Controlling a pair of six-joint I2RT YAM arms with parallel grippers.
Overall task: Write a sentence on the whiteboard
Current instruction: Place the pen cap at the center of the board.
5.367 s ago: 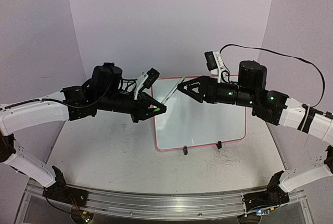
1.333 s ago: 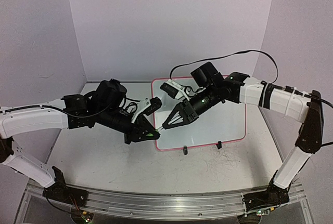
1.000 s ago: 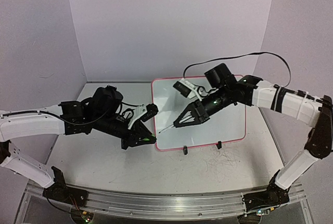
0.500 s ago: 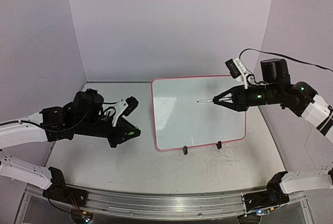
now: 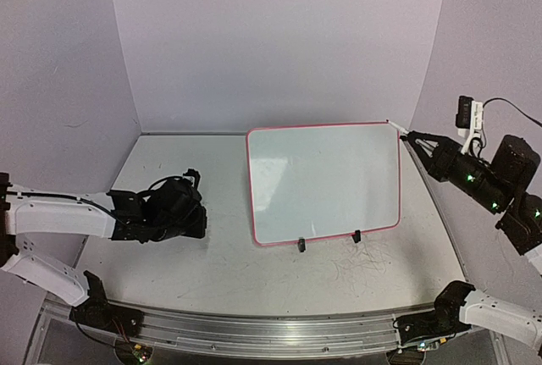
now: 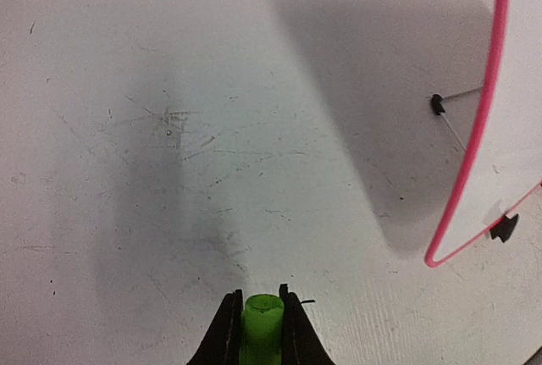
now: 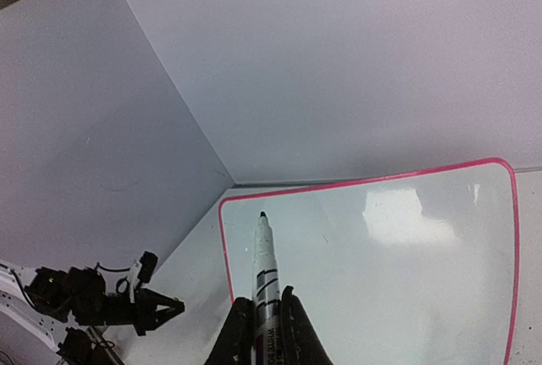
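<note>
Grips the uncapped marker (image 7: 264, 268) in the right gripper (image 7: 262, 304) just off the blank mid-table whiteboard (image 5: 322, 183)'s far right corner, tip aimed left across it, nearer than the left gripper (image 6: 257, 295) pinching a green cap (image 6: 261, 331).

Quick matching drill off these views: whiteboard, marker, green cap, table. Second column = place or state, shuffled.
1. whiteboard
2. marker
3. green cap
4. table

A. gripped in left end effector
B. grey scribble marks on it
C. gripped in right end effector
D. pink rim, no writing visible

Pairs: 1-D, 2-C, 3-A, 4-B
</note>
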